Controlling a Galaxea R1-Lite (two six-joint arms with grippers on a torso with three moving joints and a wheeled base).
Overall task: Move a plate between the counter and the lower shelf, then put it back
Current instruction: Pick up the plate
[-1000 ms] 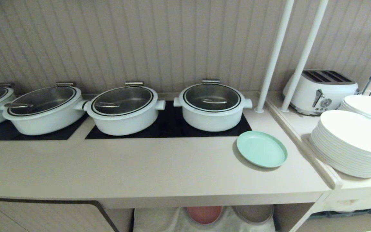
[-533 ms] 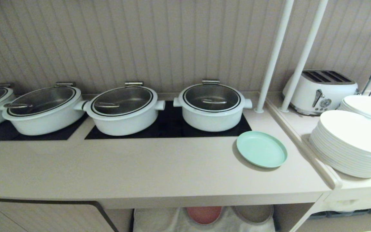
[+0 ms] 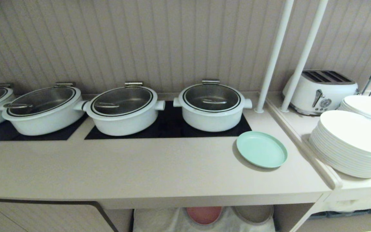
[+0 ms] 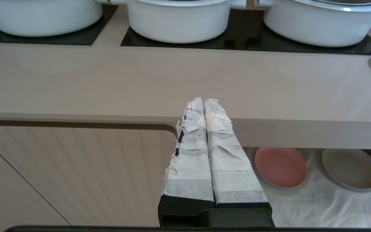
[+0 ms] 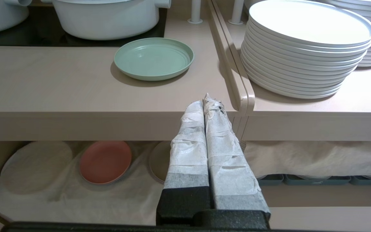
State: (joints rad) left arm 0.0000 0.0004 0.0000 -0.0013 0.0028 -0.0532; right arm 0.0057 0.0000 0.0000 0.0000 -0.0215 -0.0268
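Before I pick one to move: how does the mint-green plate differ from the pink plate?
The round mint-green plastic plate lies on the pale beige counter; the round pink plate lies below, in the lower shelf. The green rests on bare worktop, the pink on wrinkled white cloth. Both lie flat, empty and untouched.

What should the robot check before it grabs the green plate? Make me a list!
1. The plate lies flat on the counter: ok.
2. Nothing sits on the plate: ok.
3. Right gripper open for grabbing: not ok, shut.
4. Left gripper out of the way, in front of the counter edge: ok.
5. Free hollow on the lower shelf beside the pink plate: ok.
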